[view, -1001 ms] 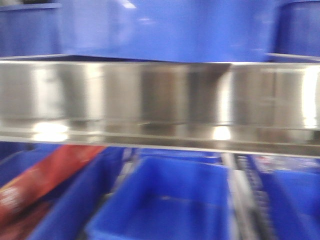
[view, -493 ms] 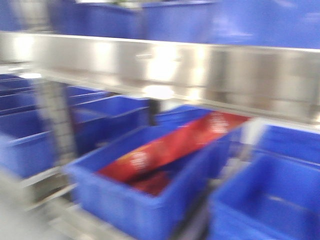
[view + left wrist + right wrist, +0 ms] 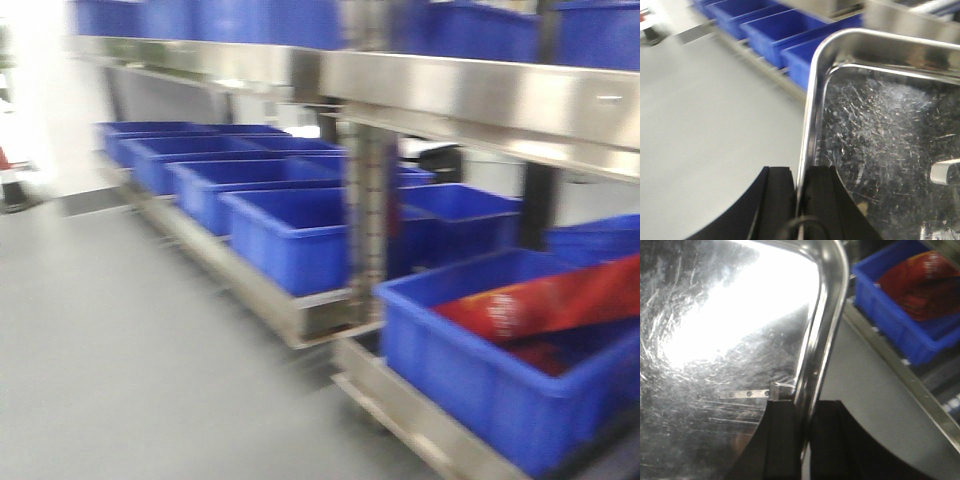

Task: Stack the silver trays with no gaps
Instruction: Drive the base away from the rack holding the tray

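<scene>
Between the two grippers, tray (image 3: 880,125) hangs above the grey floor (image 3: 715,125), close to a rack (image 3: 365,190) of blue bins (image 3: 290,235). Left wrist view: left gripper (image 3: 799,200) is clamped on the tray's left rim, with one black finger (image 3: 777,200) outside and the other inside, touching the steel. The tray bottom is scratched and shiny, and there is a rounded corner at the far end. Right wrist view: right gripper (image 3: 802,440) is clenched on the right rim the same way, finger either side, with strong glare on the tray bottom. Just past that rim, lower down, a bin (image 3: 895,315) holds a red packet (image 3: 925,285) and sits on a steel shelf edge. Front view, blurred: rows of bins on the low shelves, more bins on the upper steel shelf, and the packet bin nearest at right. The floor runs off to the left.
</scene>
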